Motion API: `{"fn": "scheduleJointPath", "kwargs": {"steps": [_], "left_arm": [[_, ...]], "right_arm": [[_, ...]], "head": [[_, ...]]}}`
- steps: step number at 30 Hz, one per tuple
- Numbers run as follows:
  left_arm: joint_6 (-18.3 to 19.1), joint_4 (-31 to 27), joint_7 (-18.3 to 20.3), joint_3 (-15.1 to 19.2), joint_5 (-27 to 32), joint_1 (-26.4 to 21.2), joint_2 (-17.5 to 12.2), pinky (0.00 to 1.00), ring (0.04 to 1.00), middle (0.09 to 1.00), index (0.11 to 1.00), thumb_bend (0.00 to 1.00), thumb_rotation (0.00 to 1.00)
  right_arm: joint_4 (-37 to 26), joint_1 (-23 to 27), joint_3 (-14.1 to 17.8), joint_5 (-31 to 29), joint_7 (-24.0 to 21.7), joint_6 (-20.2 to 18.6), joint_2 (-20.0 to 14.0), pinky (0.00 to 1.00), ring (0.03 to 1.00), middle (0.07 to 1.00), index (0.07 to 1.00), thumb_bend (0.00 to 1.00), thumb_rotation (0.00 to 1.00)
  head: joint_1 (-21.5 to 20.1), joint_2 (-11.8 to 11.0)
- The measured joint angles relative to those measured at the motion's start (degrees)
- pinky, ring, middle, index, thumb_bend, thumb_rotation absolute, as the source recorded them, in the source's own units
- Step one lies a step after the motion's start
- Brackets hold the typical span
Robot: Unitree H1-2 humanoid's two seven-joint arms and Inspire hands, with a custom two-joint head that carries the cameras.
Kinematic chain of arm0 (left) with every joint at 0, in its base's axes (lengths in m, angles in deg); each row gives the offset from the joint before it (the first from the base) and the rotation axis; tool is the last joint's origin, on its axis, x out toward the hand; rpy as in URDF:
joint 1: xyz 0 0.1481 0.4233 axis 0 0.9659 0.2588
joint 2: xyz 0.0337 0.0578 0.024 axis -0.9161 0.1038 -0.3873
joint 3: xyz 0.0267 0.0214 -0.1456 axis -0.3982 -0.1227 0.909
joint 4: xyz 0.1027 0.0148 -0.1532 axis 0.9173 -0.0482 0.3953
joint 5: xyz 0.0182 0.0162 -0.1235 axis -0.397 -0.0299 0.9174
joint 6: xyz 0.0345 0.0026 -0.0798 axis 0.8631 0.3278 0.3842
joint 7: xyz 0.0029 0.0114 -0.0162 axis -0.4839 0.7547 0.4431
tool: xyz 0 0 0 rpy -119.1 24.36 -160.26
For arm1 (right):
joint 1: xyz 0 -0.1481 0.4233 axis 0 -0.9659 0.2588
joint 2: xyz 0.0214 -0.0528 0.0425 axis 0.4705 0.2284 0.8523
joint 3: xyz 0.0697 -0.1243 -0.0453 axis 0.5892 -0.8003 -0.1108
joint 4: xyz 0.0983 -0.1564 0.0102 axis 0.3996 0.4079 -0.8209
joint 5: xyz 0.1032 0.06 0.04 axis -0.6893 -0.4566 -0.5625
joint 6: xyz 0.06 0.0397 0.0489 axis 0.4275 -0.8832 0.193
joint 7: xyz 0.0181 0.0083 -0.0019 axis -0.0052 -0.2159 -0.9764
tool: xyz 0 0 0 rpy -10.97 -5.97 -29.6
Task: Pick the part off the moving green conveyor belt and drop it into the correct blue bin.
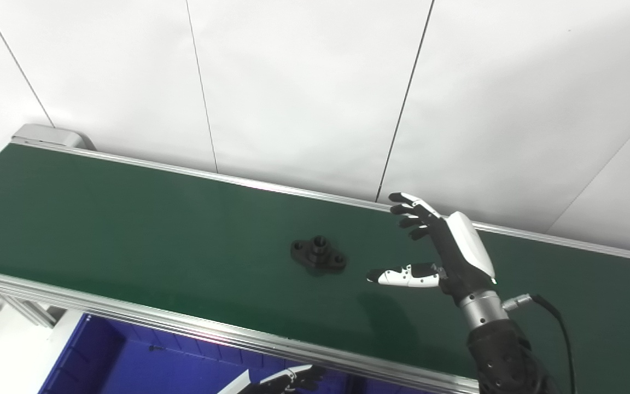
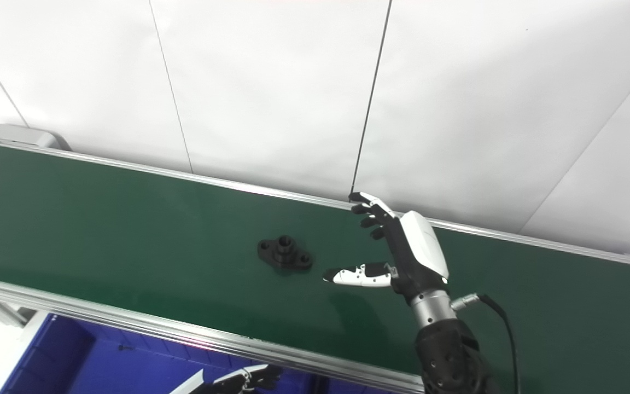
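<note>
Green conveyor belt (image 1: 129, 230) runs diagonally across the view, aluminium side rails (image 1: 129, 309) on both edges, grey end housing (image 1: 47, 134) at far left. Behind it a white panelled wall (image 1: 304, 82) with thin dark seams. Below the near rail, a blue bin (image 1: 145, 361), partly cut off by the bottom edge.

Part: black flanged fitting (image 1: 318, 254), flat base with a bolt hole at each end and a short round boss standing up in the middle. Lies flat on the belt, roughly mid-width, nothing touching it.

Right hand (image 1: 451, 251) is over the belt to the right of the part, near but clearly apart. Fingers (image 1: 410, 210) spread and extended toward the far rail, thumb (image 1: 402, 276) stuck out sideways with its tip pointing at the part. Holding nothing. Shadow on the belt below the thumb. Cable (image 1: 553, 314) exits at the wrist.

Left hand (image 1: 293, 377) only just shows at the bottom edge, over the bin, below the near rail. Too cropped to tell whether it's spread or closed.
</note>
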Motion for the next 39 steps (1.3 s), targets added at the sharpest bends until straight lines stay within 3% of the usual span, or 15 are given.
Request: {"fn": "scheduleJointPath", "kwargs": {"steps": [9,15,22,29,39], "left_arm": [[0.0,0.2,0.1,0.5,-0.3,0.1,0.0,0.82,0.880,0.910,0.901,0.89,0.39],[0.0,0.3,0.2,0.6,-0.4,0.1,0.0,0.85,0.889,0.910,0.905,0.89,0.38],[0.0,0.2,0.2,0.7,-1.2,0.2,0.0,0.86,0.896,0.909,0.895,0.89,0.38],[0.0,0.2,0.2,1.0,-1.0,0.5,0.0,0.84,0.882,0.906,0.895,0.89,0.37],[0.0,0.2,0.0,1.0,-0.9,0.5,0.0,0.83,0.877,0.907,0.890,0.89,0.36]], "right_arm": [[7.3,3.1,-2.3,2.9,0.1,0.0,-0.3,0.65,0.734,0.790,0.860,0.81,0.19],[11.9,5.0,-3.3,3.5,0.0,-0.1,-0.4,0.64,0.722,0.795,0.903,0.81,0.18],[15.3,5.6,-5.6,5.3,-0.2,-0.2,-0.8,0.68,0.791,0.859,0.920,0.81,0.22],[18.8,7.3,-7.5,7.1,-0.1,-0.2,-1.2,0.74,0.825,0.864,0.899,0.81,0.23],[21.9,9.5,-8.7,7.9,1.5,-0.2,-1.7,0.74,0.823,0.855,0.878,0.79,0.24]], "head": [[-3.8,-0.2],[-4.4,-0.5],[-4.9,-0.4],[-5.4,-0.3],[-5.3,0.5]]}}
